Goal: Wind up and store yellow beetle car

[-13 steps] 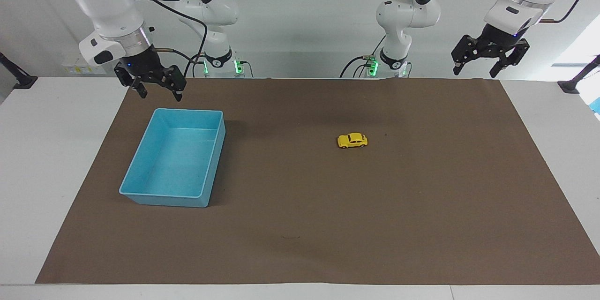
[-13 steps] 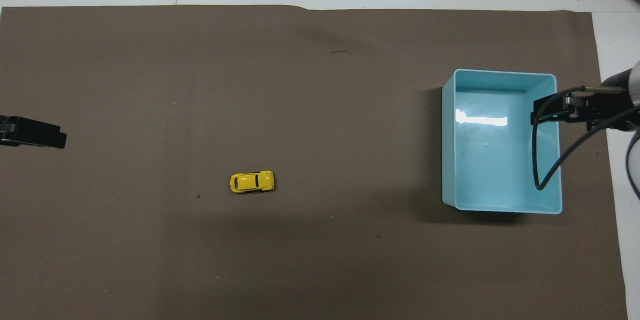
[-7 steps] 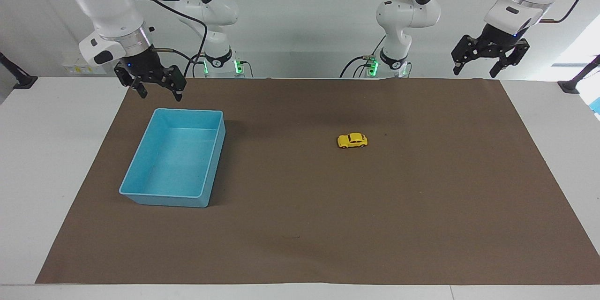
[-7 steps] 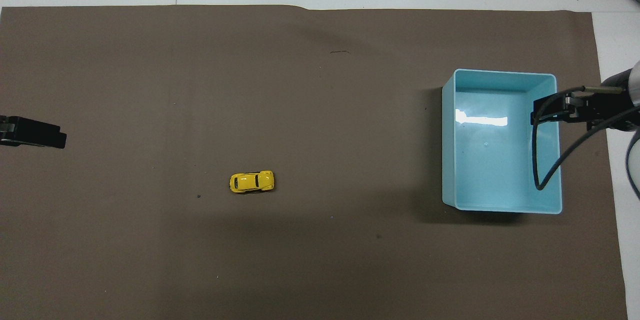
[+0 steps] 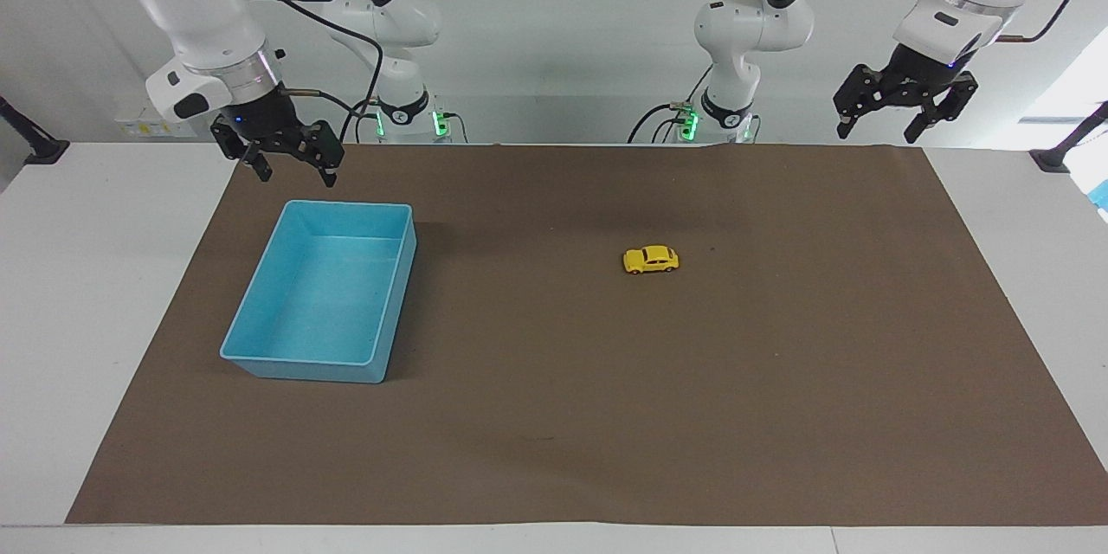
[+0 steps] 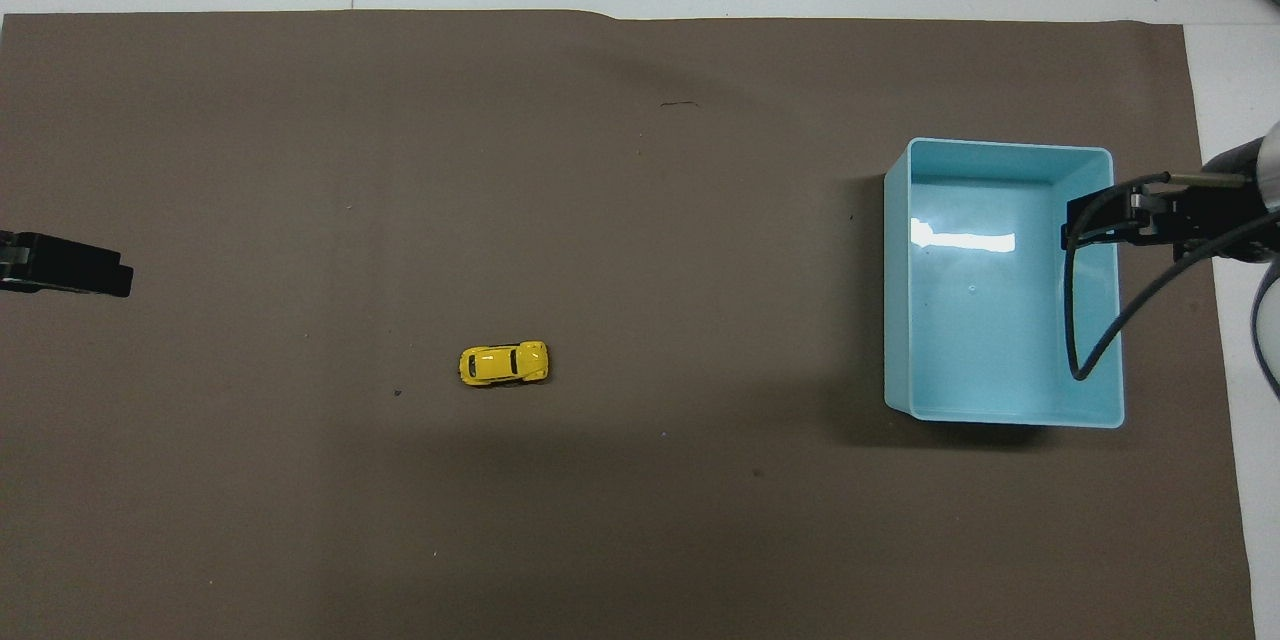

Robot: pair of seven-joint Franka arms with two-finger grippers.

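Your left gripper (image 5: 905, 114) hung wide and empty over the mat's (image 5: 554, 415) robot-side corner; your right gripper (image 5: 279, 157) gaped empty above the blue bin's (image 5: 391, 294) near rim. The yellow beetle car (image 5: 651, 260) sat mid-mat, untouched. You had everything left: winding, then storing.

I see a bright yellow beetle-shaped toy car (image 5: 651, 260) (dark windows), a light blue rectangular plastic bin (image 5: 260, 359), a plain brown paper mat (image 5: 658, 415).
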